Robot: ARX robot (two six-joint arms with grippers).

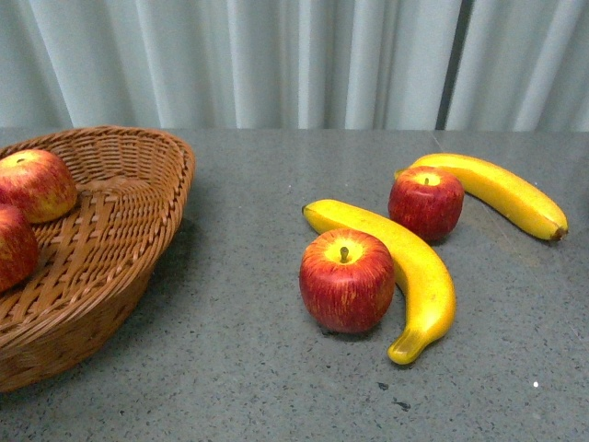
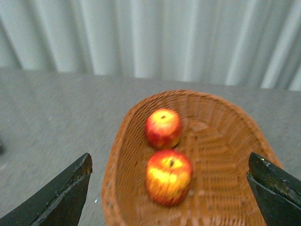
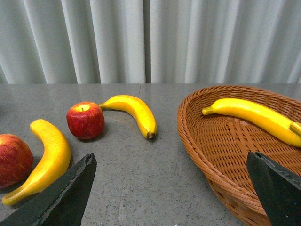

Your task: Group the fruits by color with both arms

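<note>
Front view: lying on the grey table [image 1: 230,368], near apple [image 1: 346,281] touching near banana [image 1: 419,272], far apple [image 1: 426,203] and far banana [image 1: 502,191] toward two o'clock, basket [image 1: 156,212] at nine o'clock, curtains [image 1: 276,55] behind. Left wrist: holding left gripper [image 2: 169,157] spread wide, empty, over two basketed apples [image 2: 163,128]. Right wrist: holding right gripper [image 3: 170,154] spread wide, empty, facing open table beside a banana basket [image 3: 225,141].

No text, label, brand, number or sign can be read in any of the views.
</note>
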